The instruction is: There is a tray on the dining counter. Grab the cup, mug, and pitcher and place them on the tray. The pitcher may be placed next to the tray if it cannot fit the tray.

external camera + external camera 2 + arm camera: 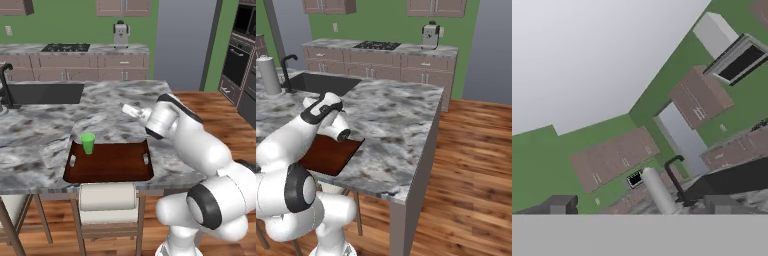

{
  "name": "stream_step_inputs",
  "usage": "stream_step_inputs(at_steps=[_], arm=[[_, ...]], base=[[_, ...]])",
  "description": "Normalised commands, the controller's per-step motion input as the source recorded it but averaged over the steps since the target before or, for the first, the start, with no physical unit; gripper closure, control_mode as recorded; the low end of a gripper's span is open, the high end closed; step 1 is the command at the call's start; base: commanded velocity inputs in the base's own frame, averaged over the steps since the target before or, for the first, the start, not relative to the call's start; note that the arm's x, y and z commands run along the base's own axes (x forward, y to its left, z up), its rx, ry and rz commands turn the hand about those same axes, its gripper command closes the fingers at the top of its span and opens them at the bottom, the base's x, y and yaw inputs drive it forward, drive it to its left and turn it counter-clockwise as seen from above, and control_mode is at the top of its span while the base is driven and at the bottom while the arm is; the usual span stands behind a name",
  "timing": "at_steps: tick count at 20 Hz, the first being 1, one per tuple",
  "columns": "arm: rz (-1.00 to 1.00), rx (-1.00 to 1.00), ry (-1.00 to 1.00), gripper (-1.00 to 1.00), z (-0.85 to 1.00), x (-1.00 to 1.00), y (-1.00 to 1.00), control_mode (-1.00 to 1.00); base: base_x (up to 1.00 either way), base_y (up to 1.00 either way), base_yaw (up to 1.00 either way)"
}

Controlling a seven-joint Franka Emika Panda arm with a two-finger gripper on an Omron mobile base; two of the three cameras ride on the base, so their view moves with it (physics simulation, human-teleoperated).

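A: Nearest us, low centre of the left base view, the tray (107,165) sits on the counter (125,107) with the cup (88,143) upright in its upper-left corner.

B: And the gripper (641,206)?

A: Jaws spread wide, pinching nothing. In the hand view it aims up and away toward the far cabinets, so the tray lies behind and below it.

B: Mug, pitcher?

A: I can't place either.

I saw the dining counter (125,107) carrying the tray (110,167) near its front edge; 1 green cup (88,143) stood in the tray's back-left corner.
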Motion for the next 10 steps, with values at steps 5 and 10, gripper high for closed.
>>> stream_step_inputs(at_steps=[5, 10], arm=[[-0.11, -0.11, 0.03, -1.0, 0.88, -0.23, -0.05, -1.0], [-0.05, -0.14, 0.13, -1.0, 0.57, -0.34, -0.31, -1.0]], base=[[0.0, 0.0, 0.0], [0.0, 0.0, 0.0]])
